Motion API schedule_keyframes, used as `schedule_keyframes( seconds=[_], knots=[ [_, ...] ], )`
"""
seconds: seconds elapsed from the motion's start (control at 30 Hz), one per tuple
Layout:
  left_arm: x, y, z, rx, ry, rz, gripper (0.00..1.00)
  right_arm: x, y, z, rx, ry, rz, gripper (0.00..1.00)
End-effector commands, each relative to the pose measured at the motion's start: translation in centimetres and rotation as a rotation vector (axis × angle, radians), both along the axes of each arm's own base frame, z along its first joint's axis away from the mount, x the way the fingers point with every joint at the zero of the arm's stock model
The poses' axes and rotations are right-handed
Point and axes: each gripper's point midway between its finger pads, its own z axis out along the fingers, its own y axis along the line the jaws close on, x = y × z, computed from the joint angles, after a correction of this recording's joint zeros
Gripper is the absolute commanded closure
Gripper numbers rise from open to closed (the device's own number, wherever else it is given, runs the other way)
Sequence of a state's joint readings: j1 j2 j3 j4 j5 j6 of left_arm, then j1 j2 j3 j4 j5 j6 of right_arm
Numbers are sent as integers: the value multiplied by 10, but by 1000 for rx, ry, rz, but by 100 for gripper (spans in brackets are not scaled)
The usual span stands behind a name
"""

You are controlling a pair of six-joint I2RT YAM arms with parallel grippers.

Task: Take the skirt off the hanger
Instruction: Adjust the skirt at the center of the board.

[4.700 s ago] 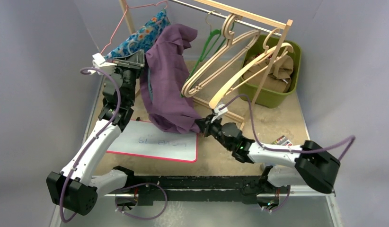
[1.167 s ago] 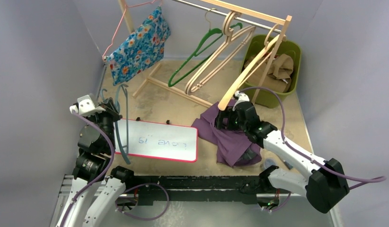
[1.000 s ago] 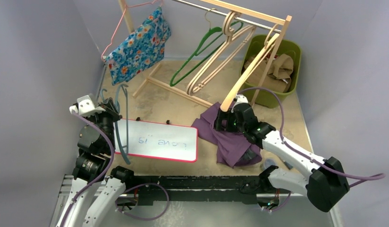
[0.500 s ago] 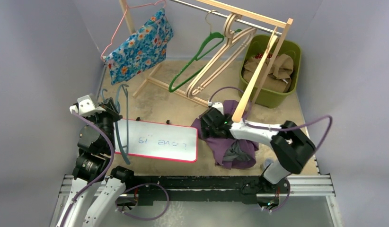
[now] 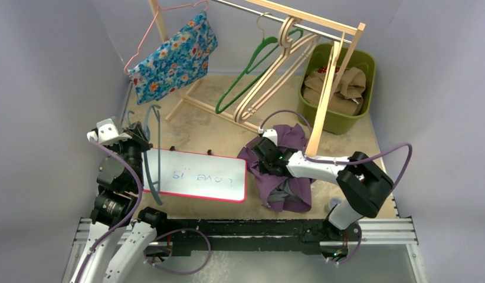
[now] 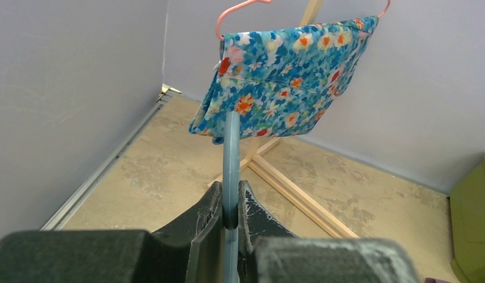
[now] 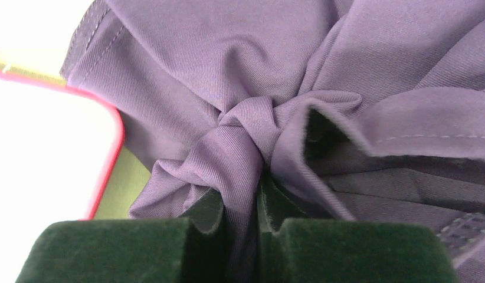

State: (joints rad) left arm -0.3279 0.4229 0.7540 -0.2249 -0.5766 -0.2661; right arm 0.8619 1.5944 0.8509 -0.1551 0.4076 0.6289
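The purple skirt [image 5: 294, 137] lies crumpled on the table, right of the whiteboard and off any hanger. My right gripper [image 5: 266, 158] is low over its left part and shut on a bunched fold of the purple cloth [image 7: 228, 71], which runs between the right gripper's [image 7: 243, 206] fingers. My left gripper [image 5: 136, 145] is at the table's left side, shut on a thin blue-grey hanger [image 5: 152, 147] that stands upright. In the left wrist view the hanger's bar [image 6: 231, 147] is pinched between the left gripper's [image 6: 230, 207] jaws.
A pink-edged whiteboard [image 5: 196, 177] lies between the arms. The wooden rack at the back carries a floral garment [image 5: 172, 59] on a pink hanger, a green hanger [image 5: 246, 71] and wooden hangers [image 5: 275, 65]. One wooden hanger [image 5: 321, 106] hangs by the green bin [image 5: 366, 62].
The skirt has come off the blue-grey hanger onto the table. In the last second my right gripper dragged it left toward the whiteboard. The wooden hanger by the green bin swung upright. The left arm had already moved down and away from the rack.
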Motion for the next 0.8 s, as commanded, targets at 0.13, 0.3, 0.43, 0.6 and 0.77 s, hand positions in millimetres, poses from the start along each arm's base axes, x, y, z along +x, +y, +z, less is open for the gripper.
schedule_keyframes(
  seconds=[0.13, 0.3, 0.43, 0.6, 0.77],
  knots=[
    [-1, -2, 13, -4, -54, -14, 100, -36, -20, 3, 34, 91, -52, 100],
    [-1, -2, 14, -6, -57, -14, 100, -36, -18, 23, 126, 45, -79, 100],
    [-1, -2, 13, -6, -54, -17, 100, -37, -20, 24, 175, 38, -93, 100],
    [0, -2, 13, -7, -54, -16, 100, -33, -34, 18, 249, 47, -149, 100],
    [0, -2, 12, -6, -52, -16, 100, -18, -55, 33, 368, -6, -224, 100]
  ],
)
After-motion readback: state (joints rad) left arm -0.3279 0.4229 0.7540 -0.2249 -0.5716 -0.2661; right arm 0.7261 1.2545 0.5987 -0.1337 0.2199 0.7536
